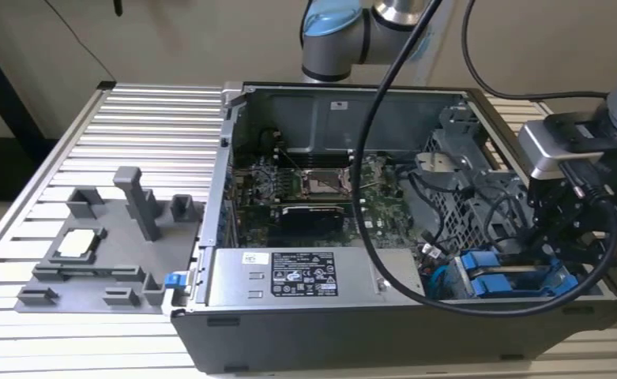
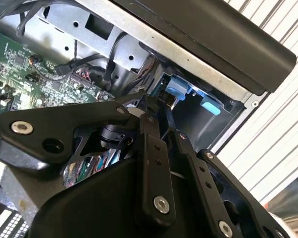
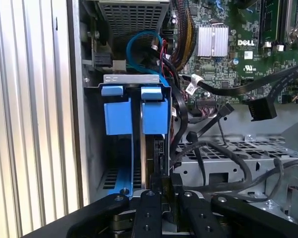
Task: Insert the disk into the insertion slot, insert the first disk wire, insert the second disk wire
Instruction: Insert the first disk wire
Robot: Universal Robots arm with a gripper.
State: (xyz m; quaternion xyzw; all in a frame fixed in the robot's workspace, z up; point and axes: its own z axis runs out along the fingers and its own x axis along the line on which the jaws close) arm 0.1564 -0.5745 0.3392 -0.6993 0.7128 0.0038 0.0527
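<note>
The disk [image 3: 150, 157] stands on edge inside the insertion slot [image 3: 134, 79], and its blue carrier [image 3: 154, 115] shows at the top of the bay. In the exterior view, the slot [image 1: 509, 280] sits at the open computer case's front corner on that view's right. My gripper [image 1: 556, 257] hangs right over it. In both wrist views the gripper [image 3: 164, 186] [image 2: 156, 106] has its black fingers [image 3: 149, 208] drawn close together at the disk's edge. They look shut on a black wire connector [image 3: 160, 148] that rests against the disk.
A perforated grey metal cage [image 3: 228, 153] and loose black cables [image 3: 223, 89] crowd one side of the slot. The case wall [image 3: 77, 99] bounds the other side. A silver power-supply box [image 1: 302, 276] lies along the case front. A grey parts fixture [image 1: 108, 253] sits on the slatted table.
</note>
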